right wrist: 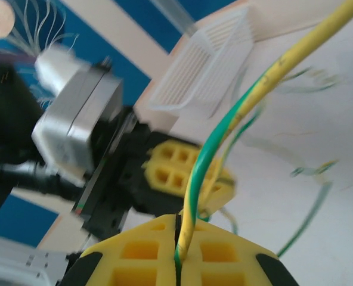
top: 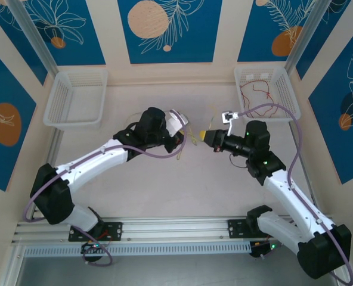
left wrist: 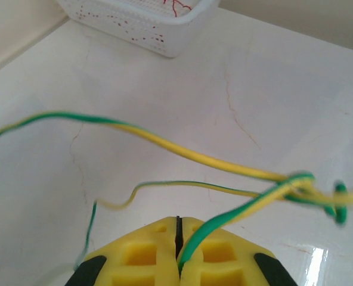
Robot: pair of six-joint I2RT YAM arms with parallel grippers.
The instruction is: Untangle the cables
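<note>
My left pincer (left wrist: 177,238) and right pincer (right wrist: 177,235) are each clenching a strand of the green-and-yellow wires (left wrist: 194,155) above the table (left wrist: 272,71). A knot (left wrist: 299,185) is binding them, so I'm judging untangling barely begun; a red wire (top: 245,95) is lying in the right basket (top: 293,102).

On my worktop (top: 182,185), a white basket (top: 57,101) is sitting at the far left corner. A second basket (top: 288,95) is sitting at the far right corner.

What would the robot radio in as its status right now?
Left gripper shut on green-yellow cable. Right gripper shut on one too. Knot not yet undone. Red cable in basket, nothing blocking.
</note>
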